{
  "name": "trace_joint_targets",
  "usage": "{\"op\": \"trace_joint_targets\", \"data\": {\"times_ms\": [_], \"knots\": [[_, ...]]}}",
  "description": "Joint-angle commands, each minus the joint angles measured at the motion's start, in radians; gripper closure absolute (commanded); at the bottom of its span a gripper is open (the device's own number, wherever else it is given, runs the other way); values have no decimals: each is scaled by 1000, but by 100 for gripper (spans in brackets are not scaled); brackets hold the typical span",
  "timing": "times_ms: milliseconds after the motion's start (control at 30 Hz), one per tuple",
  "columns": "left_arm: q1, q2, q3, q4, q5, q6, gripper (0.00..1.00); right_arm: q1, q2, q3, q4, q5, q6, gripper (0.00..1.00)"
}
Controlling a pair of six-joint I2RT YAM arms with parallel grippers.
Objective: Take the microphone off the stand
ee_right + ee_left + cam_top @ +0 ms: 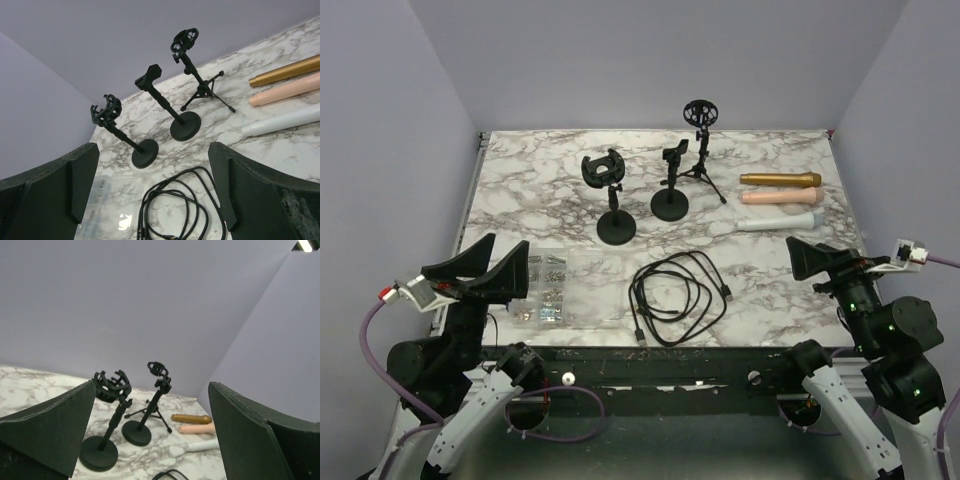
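Three black stands hold no microphone: a round-base stand with a shock mount (608, 190), a round-base stand with a clip (671, 185) and a tripod stand with a ring mount (700, 140). A gold microphone (780, 180), a pink microphone (780, 197) and a white microphone (775, 221) lie side by side on the marble table at the right. My left gripper (485, 268) is open and empty above the near left edge. My right gripper (820, 258) is open and empty at the near right, just short of the white microphone.
A coiled black cable (675, 297) lies at the near middle of the table. A clear plastic box of small parts (555, 285) lies near the left gripper. Purple walls enclose the table on three sides.
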Motion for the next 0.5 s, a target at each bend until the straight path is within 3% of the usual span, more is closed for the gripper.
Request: {"op": "trace_joint_targets", "data": {"times_ms": [0, 333, 467], "knots": [[4, -142, -28, -115, 47, -20, 2, -4, -82, 6, -78, 43, 76, 0], [4, -262, -23, -193, 42, -48, 1, -4, -158, 50, -206, 151, 194, 0], [3, -259, -27, -188, 46, -52, 1, -4, -109, 62, -200, 133, 151, 0]]}}
